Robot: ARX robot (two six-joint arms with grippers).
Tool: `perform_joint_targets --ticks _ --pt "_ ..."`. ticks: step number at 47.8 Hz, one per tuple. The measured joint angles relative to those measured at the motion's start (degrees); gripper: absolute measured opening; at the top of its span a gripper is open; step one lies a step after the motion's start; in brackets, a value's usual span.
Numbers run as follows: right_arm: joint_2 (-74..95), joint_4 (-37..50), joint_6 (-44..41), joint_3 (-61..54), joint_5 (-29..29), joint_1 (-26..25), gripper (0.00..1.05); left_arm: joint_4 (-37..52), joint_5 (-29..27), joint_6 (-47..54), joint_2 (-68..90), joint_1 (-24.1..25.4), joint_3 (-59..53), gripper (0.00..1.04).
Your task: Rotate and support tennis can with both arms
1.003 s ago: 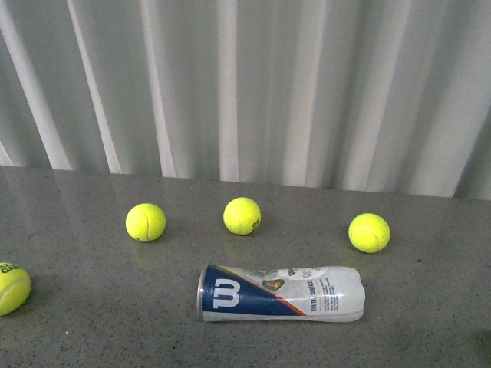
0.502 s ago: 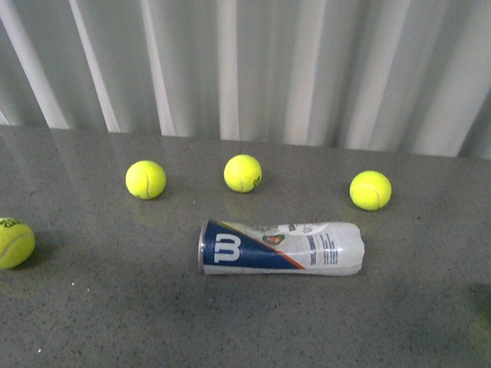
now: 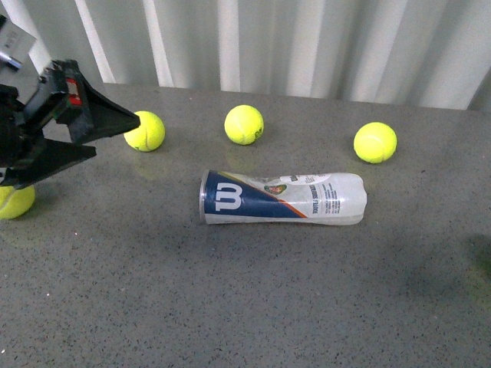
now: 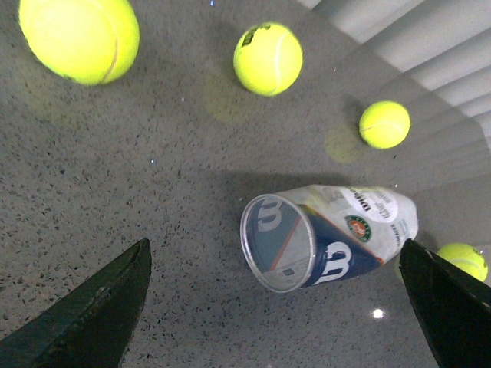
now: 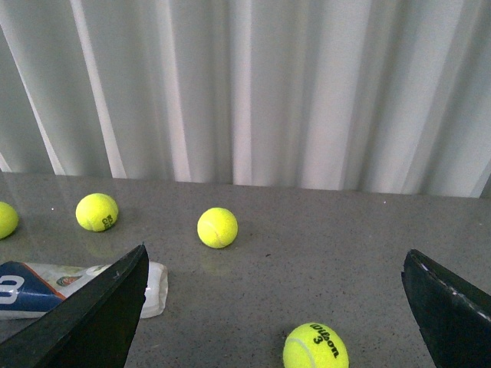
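The tennis can (image 3: 282, 198) lies on its side in the middle of the grey table, metal rim to the left, navy label with the white W facing up. My left gripper (image 3: 116, 134) hangs open at the left, apart from the can. In the left wrist view the can (image 4: 337, 238) points its open rim toward the camera, and the left gripper (image 4: 274, 243) is spread wide with nothing held. The right gripper (image 5: 274, 251) is also open and empty; the can (image 5: 31, 287) shows partly behind one finger (image 5: 92, 322). The right arm is outside the front view.
Yellow-green tennis balls lie behind the can (image 3: 144, 130), (image 3: 244, 124), (image 3: 375, 142), and one (image 3: 14, 201) sits under the left arm at the table's left. Another ball (image 5: 315, 346) lies between the right gripper's fingers. A white pleated curtain (image 3: 307, 46) closes off the table's far edge.
The front view has tilted downward, so can and balls sit higher in the picture. My left gripper has come into view at the left. The can keeps its place among the balls.
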Motion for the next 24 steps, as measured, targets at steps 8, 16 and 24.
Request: perform_joint_targets --ticks 8,16,24 --pt "0.00 0.00 0.00 0.00 -0.02 0.00 0.98 -3.96 0.24 3.80 5.68 -2.16 3.02 0.98" --pt "0.00 0.00 0.00 0.00 0.00 0.00 0.98 -1.11 3.15 2.51 8.94 -4.55 4.09 0.98" --pt "0.00 0.00 0.00 0.00 0.00 0.00 0.98 -0.55 3.85 0.63 12.35 -7.89 6.25 0.98"
